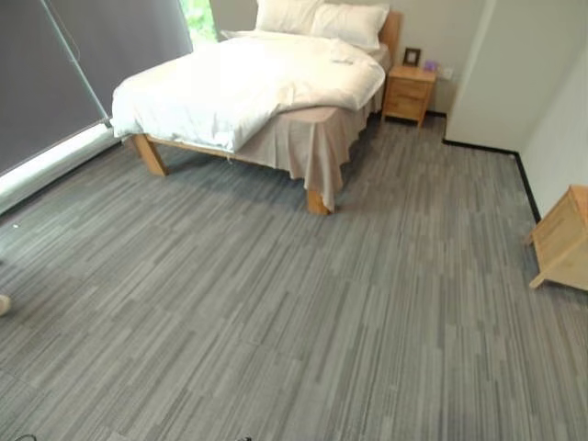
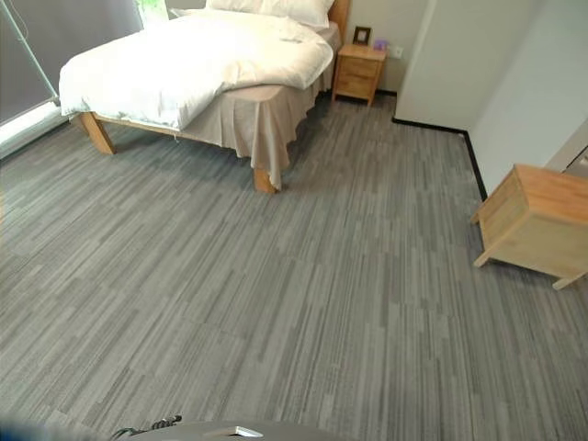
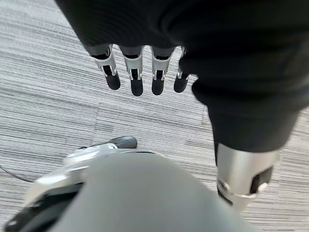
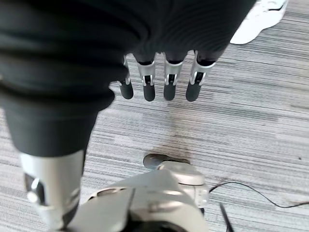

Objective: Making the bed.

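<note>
A wooden bed (image 1: 317,197) stands at the far side of the room, some way off across the carpet. A white duvet (image 1: 239,87) lies rumpled over it and hangs down at the near left corner. A beige sheet (image 1: 308,138) drapes below the duvet at the foot. White pillows (image 1: 322,18) sit at the head. My left hand (image 3: 137,77) hangs over the grey carpet, fingers straight, holding nothing. My right hand (image 4: 164,82) hangs likewise, open and empty.
A wooden nightstand (image 1: 409,92) with a small frame stands right of the bed's head. A second low wooden cabinet (image 2: 533,220) stands at the right by the white wall. Grey blinds (image 1: 73,64) cover the window on the left. A person's white shoe (image 4: 258,19) rests on the carpet.
</note>
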Tool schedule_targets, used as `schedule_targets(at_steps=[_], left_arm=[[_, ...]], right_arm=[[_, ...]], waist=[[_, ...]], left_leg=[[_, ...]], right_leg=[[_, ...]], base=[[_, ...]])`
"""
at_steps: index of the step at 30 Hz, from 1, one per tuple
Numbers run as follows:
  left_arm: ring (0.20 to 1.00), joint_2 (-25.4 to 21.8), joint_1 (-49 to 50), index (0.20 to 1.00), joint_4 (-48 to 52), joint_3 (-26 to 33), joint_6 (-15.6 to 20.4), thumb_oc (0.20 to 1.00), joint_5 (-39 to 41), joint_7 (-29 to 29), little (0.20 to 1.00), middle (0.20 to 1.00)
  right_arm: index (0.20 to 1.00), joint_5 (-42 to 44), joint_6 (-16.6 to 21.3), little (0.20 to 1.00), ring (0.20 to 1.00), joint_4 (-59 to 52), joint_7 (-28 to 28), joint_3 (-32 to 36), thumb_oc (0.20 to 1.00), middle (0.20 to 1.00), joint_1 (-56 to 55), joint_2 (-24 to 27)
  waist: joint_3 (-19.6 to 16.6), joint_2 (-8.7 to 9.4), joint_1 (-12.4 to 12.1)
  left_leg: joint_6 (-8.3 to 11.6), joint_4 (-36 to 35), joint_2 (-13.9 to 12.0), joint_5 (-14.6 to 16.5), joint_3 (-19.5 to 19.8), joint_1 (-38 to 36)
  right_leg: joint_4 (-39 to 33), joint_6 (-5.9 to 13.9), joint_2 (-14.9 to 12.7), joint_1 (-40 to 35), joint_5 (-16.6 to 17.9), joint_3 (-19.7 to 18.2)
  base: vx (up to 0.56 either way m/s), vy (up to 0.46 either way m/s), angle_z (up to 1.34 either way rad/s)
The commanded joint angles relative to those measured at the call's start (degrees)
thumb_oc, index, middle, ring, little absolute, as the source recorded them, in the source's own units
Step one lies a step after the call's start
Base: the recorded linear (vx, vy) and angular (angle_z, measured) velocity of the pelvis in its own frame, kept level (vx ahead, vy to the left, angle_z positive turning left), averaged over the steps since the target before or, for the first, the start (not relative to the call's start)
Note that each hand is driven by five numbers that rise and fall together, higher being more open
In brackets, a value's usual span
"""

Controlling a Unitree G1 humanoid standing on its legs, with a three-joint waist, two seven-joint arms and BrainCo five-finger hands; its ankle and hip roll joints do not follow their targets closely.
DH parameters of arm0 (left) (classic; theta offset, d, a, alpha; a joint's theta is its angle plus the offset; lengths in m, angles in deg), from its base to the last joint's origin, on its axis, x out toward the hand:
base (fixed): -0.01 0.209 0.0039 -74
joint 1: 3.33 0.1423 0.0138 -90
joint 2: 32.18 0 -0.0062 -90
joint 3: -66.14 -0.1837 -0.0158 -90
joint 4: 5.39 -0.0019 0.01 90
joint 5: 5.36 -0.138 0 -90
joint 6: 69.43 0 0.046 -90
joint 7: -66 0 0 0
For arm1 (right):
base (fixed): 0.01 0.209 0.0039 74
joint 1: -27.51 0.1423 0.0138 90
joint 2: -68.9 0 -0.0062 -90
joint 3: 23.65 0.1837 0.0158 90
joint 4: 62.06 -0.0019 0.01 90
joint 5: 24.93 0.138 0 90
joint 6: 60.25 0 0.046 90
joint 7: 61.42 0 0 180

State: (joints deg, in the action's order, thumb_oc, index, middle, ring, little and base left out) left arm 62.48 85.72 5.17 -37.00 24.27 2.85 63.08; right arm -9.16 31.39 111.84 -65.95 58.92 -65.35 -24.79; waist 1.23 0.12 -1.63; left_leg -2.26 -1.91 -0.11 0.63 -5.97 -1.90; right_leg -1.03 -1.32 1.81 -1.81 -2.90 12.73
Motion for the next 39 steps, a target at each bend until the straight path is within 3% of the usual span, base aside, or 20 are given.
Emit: schedule_targets(at_steps=[1, 8, 12, 13, 14, 19, 20, 21, 22, 23, 24, 25, 28, 32, 39], left_arm=[[1.000, 2.84, -4.22, 1.000, -2.90, 0.61, 1.34, 1.000, -0.96, -0.03, 1.000, 1.000], [1.000, 2.83, -4.22, 1.000, -3.46, 1.08, 1.29, 1.000, 0.25, -0.33, 1.000, 1.000], [1.000, 2.56, -4.39, 1.000, -4.03, 2.60, 1.24, 1.000, 3.35, -1.11, 1.000, 1.000], [1.000, 1.90, -5.37, 1.000, -3.35, 3.71, 1.51, 1.000, 6.64, -0.21, 1.000, 1.000], [1.000, 1.45, -6.62, 1.000, -2.60, 3.41, 1.50, 1.000, 7.36, 0.45, 1.000, 1.000], [1.000, -0.11, -11.68, 1.000, 1.86, 0.51, 1.32, 1.000, 11.77, 0.76, 1.000, 1.000], [1.000, -2.02, -12.84, 1.000, 13.07, 0.04, 1.59, 1.000, 18.72, 1.98, 1.000, 1.000], [1.000, -2.05, -12.75, 1.000, 13.18, 0.01, 1.53, 1.000, 18.73, 2.02, 1.000, 1.000], [1.000, -3.97, -11.72, 1.000, 25.13, -0.58, 2.13, 1.000, 20.98, 3.02, 1.000, 1.000], [1.000, -3.98, -11.71, 1.000, 25.14, -0.58, 2.12, 1.000, 20.98, 3.02, 1.000, 1.000], [1.000, -9.71, -5.96, 1.000, 51.18, 0.22, 2.09, 1.000, 22.21, 2.81, 1.000, 1.000], [1.000, -10.52, -4.07, 1.000, 54.75, 0.77, 1.90, 1.000, 22.83, 2.43, 1.000, 1.000], [1.000, -11.25, -2.46, 1.000, 58.10, 1.41, 1.89, 1.000, 17.28, 2.34, 1.000, 1.000], [1.000, -10.07, -0.96, 1.000, 63.00, 3.63, 2.53, 1.000, 15.73, 3.58, 1.000, 1.000], [1.000, -7.94, 1.18, 1.000, 61.88, 5.18, 2.31, 1.000, 15.85, 4.77, 1.000, 1.000]], right_arm=[[1.000, -2.05, 0.97, 1.000, 1.000, 0.99, 0.79, -2.66, 1.000, 1.000, 2.92, -0.88], [1.000, -1.26, 1.16, 1.000, 1.000, 1.06, 0.99, -2.55, 1.000, 1.000, 3.46, -1.07], [1.000, 6.14, 1.38, 1.000, 1.000, 1.52, 0.82, 0.90, 1.000, 1.000, 4.08, -0.59], [1.000, 15.48, 2.52, 1.000, 1.000, -0.39, 1.02, 4.60, 1.000, 1.000, 5.38, -0.05], [1.000, 17.35, 3.02, 1.000, 1.000, -2.25, 1.10, 4.82, 1.000, 1.000, 6.43, 0.33], [1.000, 17.21, 4.12, 1.000, 1.000, -12.64, 2.92, 3.12, 1.000, 1.000, 9.28, 2.28], [1.000, 18.42, 4.71, 1.000, 1.000, -24.61, 5.20, 3.38, 1.000, 1.000, 9.31, 4.02], [1.000, 18.39, 4.66, 1.000, 1.000, -24.72, 5.26, 3.38, 1.000, 1.000, 9.22, 3.99], [1.000, 19.30, 4.51, 1.000, 1.000, -31.13, 5.21, 3.56, 1.000, 1.000, 8.28, 4.93], [1.000, 19.30, 4.51, 1.000, 1.000, -31.14, 5.22, 3.56, 1.000, 1.000, 8.28, 4.92], [1.000, 10.79, 3.94, 1.000, 1.000, -47.98, 6.53, 3.64, 1.000, 1.000, 4.25, 8.07], [1.000, 8.27, 3.82, 1.000, 1.000, -52.35, 7.18, 3.78, 1.000, 1.000, 3.36, 8.56], [1.000, 4.66, 4.05, 1.000, 1.000, -56.92, 6.93, 3.83, 1.000, 1.000, 1.98, 8.31], [1.000, 7.53, 4.33, 1.000, 1.000, -61.96, 5.96, 3.73, 1.000, 1.000, -0.59, 5.79], [1.000, 7.50, 4.09, 1.000, 1.000, -66.32, 4.77, 1.87, 1.000, 1.000, -1.83, 4.39]], waist=[[-0.33, 3.00, 0.88], [-0.65, 2.96, 0.82], [-1.24, 2.80, 0.94], [-1.47, 2.58, 1.22], [-1.62, 2.42, 1.42], [-1.79, 1.57, 2.27], [-1.67, 1.16, 2.51], [-1.71, 1.17, 2.51], [-1.51, 1.14, 2.44], [-1.58, 1.16, 2.45], [-1.04, 1.23, 2.06], [-0.90, 1.34, 1.97], [-0.50, 1.59, 1.67], [0.30, 1.90, 1.38], [1.69, 2.19, 1.11]], left_leg=[[0.48, -3.09, 3.61, 2.36, 0.57, -3.14], [0.55, -3.09, 3.67, 2.58, 0.61, -3.72], [0.51, -3.09, 3.61, 3.01, 0.42, -4.31], [0.57, -3.09, 3.62, 3.18, 0.13, -4.66], [0.62, -3.09, 3.62, 3.18, -0.06, -4.75], [0.63, -3.09, 3.55, 3.15, -0.82, -4.78], [0.58, -3.09, 3.55, 2.95, -0.94, -4.54], [0.58, -3.09, 3.55, 2.95, -0.93, -4.54], [0.58, -3.09, 3.58, 2.78, -0.78, -4.44], [0.58, -3.09, 3.59, 2.75, -0.77, -4.36], [0.44, -3.09, 3.68, 2.31, -0.31, -3.82], [0.37, -3.09, 3.72, 2.30, -0.10, -3.76], [0.18, -3.09, 3.89, 2.53, 0.23, -3.79], [0.14, -3.09, 3.82, 2.76, 0.09, -3.58], [-0.12, -3.09, 3.85, 2.91, -0.17, -2.85]], right_leg=[[-3.97, 4.74, -1.44, -3.92, 0.06, 0.56], [-3.97, 4.67, -1.37, -4.55, -0.21, 0.61], [-3.97, 4.65, -1.31, -5.03, -0.49, 0.37], [-3.97, 4.69, -1.26, -5.25, -0.59, 0.12], [-3.97, 4.70, -1.24, -5.28, -0.58, -0.01], [-3.97, 4.82, -1.21, -5.08, -0.23, -0.77], [-3.97, 4.86, -1.27, -4.79, 0.04, -0.80], [-3.97, 4.87, -1.27, -4.79, 0.04, -0.79], [-3.97, 4.98, -1.26, -4.72, 0.18, -0.67], [-3.97, 4.98, -1.27, -4.64, 0.19, -0.66], [-3.97, 5.17, -1.46, -4.09, 0.58, -0.21], [-3.97, 5.22, -1.51, -4.07, 0.62, -0.15], [-3.97, 5.35, -1.67, -4.17, 0.48, -0.03], [-3.97, 5.32, -1.70, -3.96, 0.25, 0.07], [-3.97, 5.43, -1.77, -3.15, 0.39, -0.20]], base=[[0.00, 0.000, 0.00], [0.00, 0.000, 0.00], [0.02, 0.007, -0.01], [0.02, 0.024, -0.03], [0.02, 0.035, -0.06], [-0.01, 0.032, -0.11], [-0.02, 0.022, -0.06], [-0.03, 0.028, -0.04], [-0.01, 0.005, -0.06], [-0.04, 0.021, -0.06], [-0.03, 0.019, 0.00], [-0.03, 0.020, 0.03], [0.00, 0.006, 0.01], [0.00, 0.000, 0.00], [0.03, 0.019, -0.01]])
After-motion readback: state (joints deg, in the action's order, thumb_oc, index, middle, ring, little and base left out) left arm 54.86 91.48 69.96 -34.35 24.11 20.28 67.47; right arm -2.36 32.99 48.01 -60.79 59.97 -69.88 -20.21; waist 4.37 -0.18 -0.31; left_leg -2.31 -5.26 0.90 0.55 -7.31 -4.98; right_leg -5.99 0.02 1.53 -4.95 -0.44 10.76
